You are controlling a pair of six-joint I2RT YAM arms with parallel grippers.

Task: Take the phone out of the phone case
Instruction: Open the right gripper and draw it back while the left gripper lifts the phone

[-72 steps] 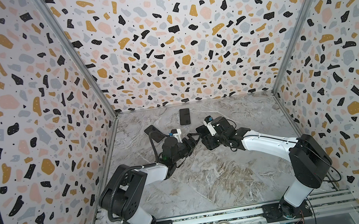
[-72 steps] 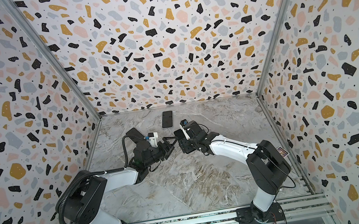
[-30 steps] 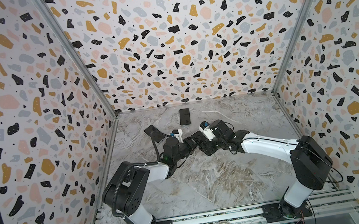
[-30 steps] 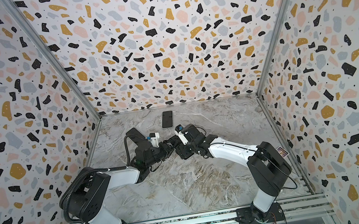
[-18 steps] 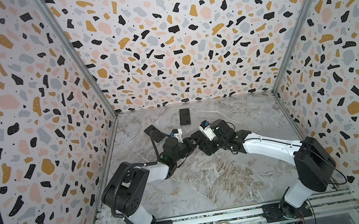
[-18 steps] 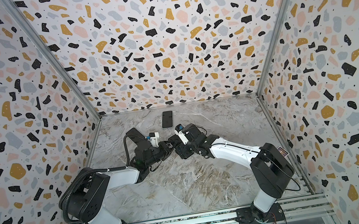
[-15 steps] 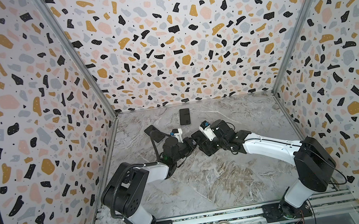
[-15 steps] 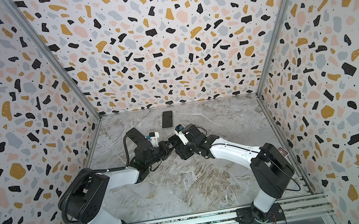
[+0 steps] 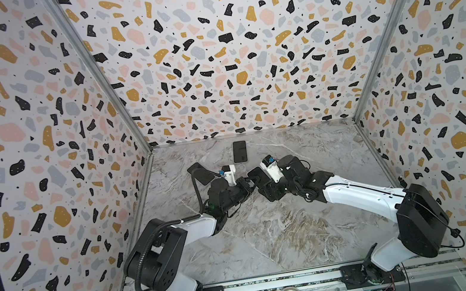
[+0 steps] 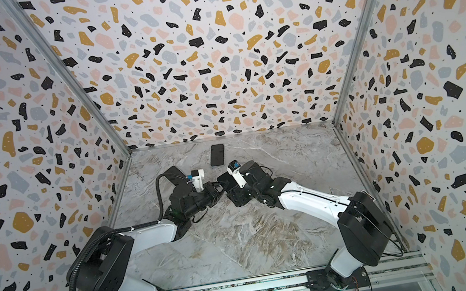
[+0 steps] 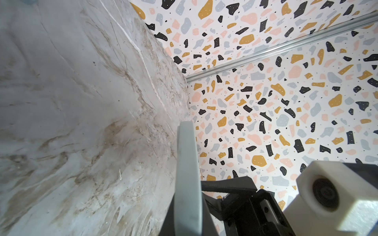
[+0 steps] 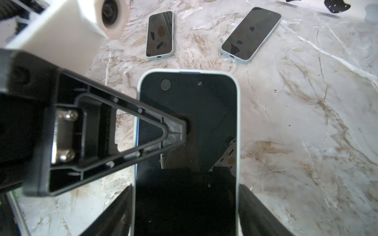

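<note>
1. Both grippers have stayed close together over the middle of the table (image 9: 271,240) since the earliest frames, and the left gripper (image 9: 248,183) has closed its fingers.
2. Farthest left, a spare phone (image 9: 200,173) lies flat on the marble, screen up and set at an angle.
3. Next, the left gripper's fingers pinch narrow over one long edge of the phone (image 12: 188,126). One fingertip (image 12: 173,130) rests on the dark screen, and the other is hidden behind.
4. Toward the back wall, a second spare phone (image 9: 240,151) lies flat, apart from both grippers.
5. Held between the two grippers above the table, the phone sits fully inside its pale phone case (image 12: 238,122).
6. On the right, the right gripper (image 12: 186,204) stands wide, its fingers against the case's two long sides near the lower end.
</note>
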